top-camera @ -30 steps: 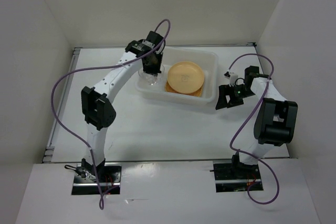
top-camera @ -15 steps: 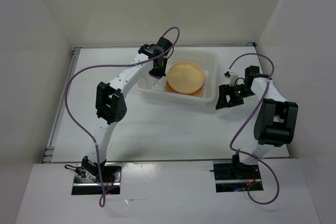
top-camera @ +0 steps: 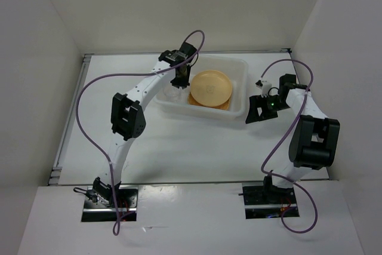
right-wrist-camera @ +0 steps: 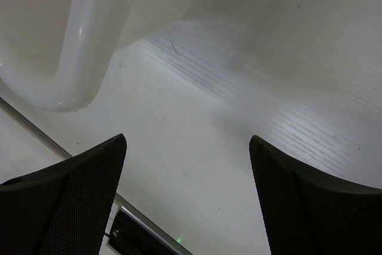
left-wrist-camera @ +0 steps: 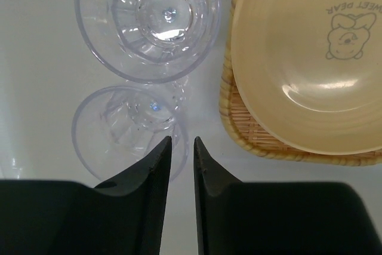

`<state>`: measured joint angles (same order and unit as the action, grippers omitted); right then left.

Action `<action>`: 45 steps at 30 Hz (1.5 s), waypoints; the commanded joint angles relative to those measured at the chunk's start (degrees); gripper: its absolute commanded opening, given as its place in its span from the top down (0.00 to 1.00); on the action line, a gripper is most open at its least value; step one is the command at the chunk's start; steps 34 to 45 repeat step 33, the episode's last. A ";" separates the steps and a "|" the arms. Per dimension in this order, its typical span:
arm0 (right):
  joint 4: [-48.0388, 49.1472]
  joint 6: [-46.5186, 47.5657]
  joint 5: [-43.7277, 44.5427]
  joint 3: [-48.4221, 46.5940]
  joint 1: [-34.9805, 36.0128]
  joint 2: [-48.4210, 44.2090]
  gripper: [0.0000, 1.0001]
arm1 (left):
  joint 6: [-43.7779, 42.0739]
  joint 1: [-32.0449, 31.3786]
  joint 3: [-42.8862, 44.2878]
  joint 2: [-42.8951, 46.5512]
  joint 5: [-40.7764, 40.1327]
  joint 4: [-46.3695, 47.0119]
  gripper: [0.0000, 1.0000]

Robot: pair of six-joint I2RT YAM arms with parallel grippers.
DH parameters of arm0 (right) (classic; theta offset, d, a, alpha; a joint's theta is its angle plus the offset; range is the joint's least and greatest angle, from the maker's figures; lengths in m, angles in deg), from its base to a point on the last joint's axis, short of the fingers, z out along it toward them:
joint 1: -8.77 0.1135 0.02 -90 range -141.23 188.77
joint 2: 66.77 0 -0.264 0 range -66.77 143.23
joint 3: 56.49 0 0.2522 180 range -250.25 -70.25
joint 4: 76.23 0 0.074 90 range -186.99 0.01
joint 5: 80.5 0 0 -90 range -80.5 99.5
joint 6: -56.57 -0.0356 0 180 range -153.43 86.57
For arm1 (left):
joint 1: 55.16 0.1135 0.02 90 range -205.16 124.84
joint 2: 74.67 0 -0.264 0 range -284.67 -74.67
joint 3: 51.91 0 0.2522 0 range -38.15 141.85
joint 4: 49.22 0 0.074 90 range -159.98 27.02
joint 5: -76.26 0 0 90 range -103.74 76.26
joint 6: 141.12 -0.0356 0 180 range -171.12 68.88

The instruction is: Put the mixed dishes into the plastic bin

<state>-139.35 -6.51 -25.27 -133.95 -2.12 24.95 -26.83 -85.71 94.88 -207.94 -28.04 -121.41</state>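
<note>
**Left wrist view: cups set in bin, withdrawal needs care**

Two clear cups, the farther cup (left-wrist-camera: 146,19) and the nearer cup (left-wrist-camera: 119,129), stand upright and touching on the floor of the plastic bin (top-camera: 197,113). Just beside them a round plate (left-wrist-camera: 304,70) lies on the woven plate (left-wrist-camera: 245,129). Every dish in view is inside the bin.

The left end effector (left-wrist-camera: 182,141) hangs over the nearer cup with its fingers drawn almost together, leaving a thin slit. The cup's rim lines up with that slit, and I cannot tell whether the wall is nipped.

The right end effector (right-wrist-camera: 188,138) is spread wide and empty above the worktop (right-wrist-camera: 239,88), beside the bin's right end.

Judgement: the step is release and retreat. Part the fingers slightly, then rise straight up. Any sideways drift risks tipping the light cups or catching the plate stack.
</note>
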 commanded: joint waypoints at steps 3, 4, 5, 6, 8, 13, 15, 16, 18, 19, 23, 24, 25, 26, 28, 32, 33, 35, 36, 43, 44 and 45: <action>0.50 0.51 -1.01 -0.72 -0.35 -2.07 0.12 | 2.94 0.31 6.35 1.17 -5.72 -2.03 0.70; 0.50 0.51 -1.01 -0.72 -0.35 -2.07 0.12 | 3.65 0.31 9.93 2.91 -8.95 -3.51 0.66; 0.50 0.51 -1.01 -0.72 -0.35 -2.07 0.12 | 4.26 0.31 11.88 3.89 -10.38 -4.14 0.64; 0.50 0.51 -1.01 -0.72 -0.35 -2.07 0.12 | 4.27 0.31 13.38 5.20 -11.35 -4.14 0.63; 0.50 -0.02 -0.39 -0.72 -0.35 -1.55 0.12 | 4.27 0.31 15.06 10.21 -12.85 -3.27 0.45; 1.11 -0.02 0.13 -0.72 -0.35 -1.55 0.12 | 4.79 0.31 16.31 20.05 -17.85 -4.84 0.09; 1.11 -0.64 0.13 -0.72 -0.35 -2.16 0.12 | 5.93 0.84 13.06 25.13 -23.03 -5.98 0.02; 1.11 -0.64 0.13 -0.72 -0.35 -2.95 0.12 | 6.72 0.84 10.95 27.08 -25.48 -7.29 0.00; 1.72 -0.64 0.13 -0.19 -0.35 -4.44 0.10 | 7.09 1.45 -0.53 35.21 -29.71 -6.96 0.00; 2.25 -1.86 1.00 -0.19 -0.35 -4.97 0.10 | 4.21 1.45 -8.24 39.62 -29.03 2.01 0.00; 2.96 -1.87 1.54 0.33 -0.35 -6.03 0.10 | -5.23 2.77 -45.45 63.18 -21.65 21.50 0.00; 2.96 -1.87 1.54 0.33 -0.35 -6.55 0.10 | -5.22 3.47 -52.37 70.01 -21.12 23.09 0.00; 2.96 -2.39 2.06 0.33 -0.35 -6.56 0.10 | -4.35 4.08 -54.79 72.60 -20.51 23.10 0.00; 3.57 -2.40 2.07 0.33 -0.35 -6.56 0.09 | -3.65 4.09 -56.55 74.63 -20.50 22.41 0.00; 3.57 -3.00 2.07 0.33 -0.35 -6.56 0.09 | -1.62 4.71 -59.02 78.16 -20.50 19.78 0.00; 4.10 -3.80 3.30 0.33 -0.35 -6.56 0.11 | -0.39 5.23 -64.64 82.20 -21.20 19.15 0.00; 4.10 -4.50 3.99 0.33 -0.35 -6.56 0.11 | -0.39 5.75 -66.74 83.51 -21.72 19.15 0.00; 4.10 -4.50 3.99 0.33 -0.35 -6.56 0.11 | -0.39 5.75 -66.74 83.51 -21.72 19.15 0.00; 4.10 -4.50 3.99 0.33 -0.35 -6.56 0.11 | -0.39 5.75 -66.74 83.51 -21.72 19.15 0.00; 4.10 -4.50 3.99 0.33 -0.35 -6.56 0.11 | -0.39 5.75 -66.74 83.51 -21.72 19.15 0.00; 4.10 -4.50 3.99 0.33 -0.35 -6.56 0.11 | -0.39 5.75 -66.74 83.51 -21.72 19.15 0.00; 4.10 -4.50 3.99 0.33 -0.35 -6.56 0.11 | -0.39 5.75 -66.74 83.51 -21.72 19.15 0.00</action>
